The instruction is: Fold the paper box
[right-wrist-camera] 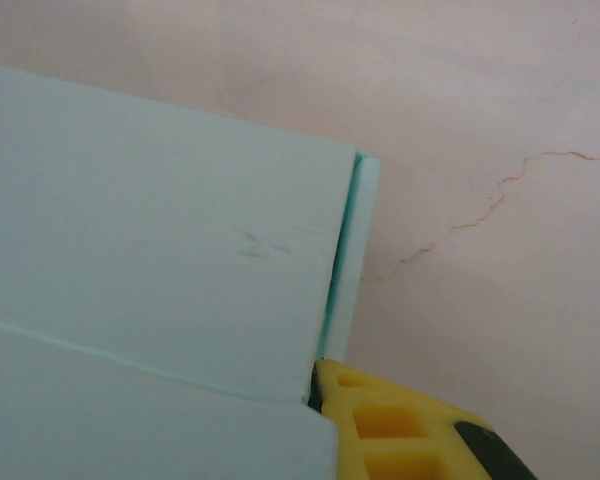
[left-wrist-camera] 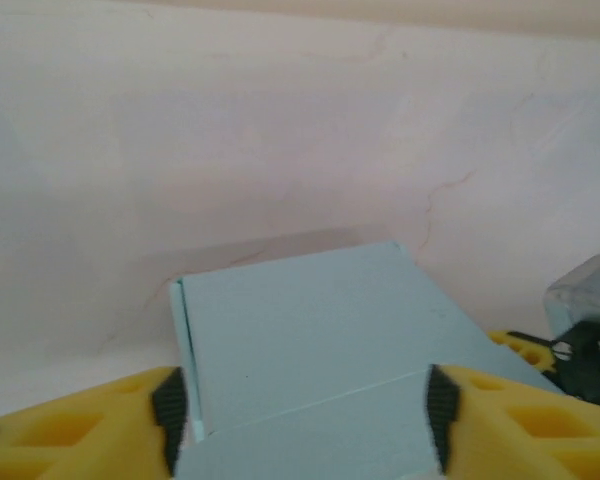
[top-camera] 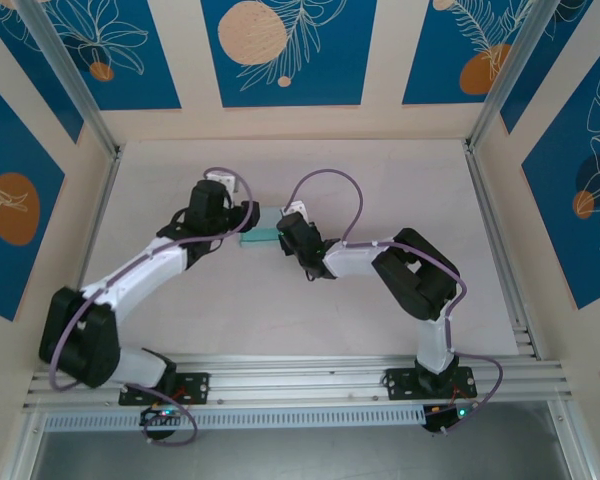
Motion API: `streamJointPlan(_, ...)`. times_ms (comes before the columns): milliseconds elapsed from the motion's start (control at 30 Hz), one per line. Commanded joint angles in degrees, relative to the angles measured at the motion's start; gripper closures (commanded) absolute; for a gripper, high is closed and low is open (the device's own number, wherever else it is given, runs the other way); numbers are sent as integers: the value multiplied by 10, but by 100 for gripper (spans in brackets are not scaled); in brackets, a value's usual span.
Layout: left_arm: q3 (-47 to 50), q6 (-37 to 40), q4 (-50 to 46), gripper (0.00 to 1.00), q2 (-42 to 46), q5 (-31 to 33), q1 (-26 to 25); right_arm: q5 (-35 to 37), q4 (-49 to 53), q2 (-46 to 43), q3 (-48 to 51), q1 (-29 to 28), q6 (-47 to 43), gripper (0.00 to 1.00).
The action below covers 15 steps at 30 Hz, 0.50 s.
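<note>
The paper box (top-camera: 260, 236) is a pale light-blue folded box lying on the table between the two arms. In the left wrist view the paper box (left-wrist-camera: 310, 330) lies lid up, and my left gripper (left-wrist-camera: 302, 410) is partly open above it. In the right wrist view the paper box (right-wrist-camera: 160, 260) covers the left side. One yellow finger (right-wrist-camera: 390, 425) of my right gripper (top-camera: 283, 232) presses on its narrow side wall; the other finger is hidden behind the card. My left gripper (top-camera: 248, 218) reaches toward the box from the left.
The pale pink tabletop (top-camera: 380, 180) stretches around the box, with a thin crack line (right-wrist-camera: 480, 205) in its surface. Aluminium rails (top-camera: 495, 230) and patterned blue walls enclose the table. Part of my right gripper (left-wrist-camera: 580, 340) shows beside the box.
</note>
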<state>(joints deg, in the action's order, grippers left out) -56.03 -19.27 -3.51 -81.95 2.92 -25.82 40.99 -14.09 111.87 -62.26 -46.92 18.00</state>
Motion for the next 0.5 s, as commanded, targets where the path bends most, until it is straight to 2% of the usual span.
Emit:
streamJointPlan(0, -53, 7, 8, 45, -48, -59, 2, 5, 45, 19, -8, -9, -10, 84)
streamJointPlan(133, -69, -3, 18, 57, -96, -103, 2, 10, 54, 18, -14, -13, -18, 84)
streamJointPlan(233, -66, -14, 29, 59, -127, -123, 1, 11, 56, 17, -16, -14, -22, 84)
streamJointPlan(400, -74, -17, 28, 59, -172, -106, 1, 5, 68, 16, -22, -15, -26, 84)
streamJointPlan(467, -83, -18, 25, 60, -186, -106, 2, 6, 82, 12, -24, -19, -29, 77)
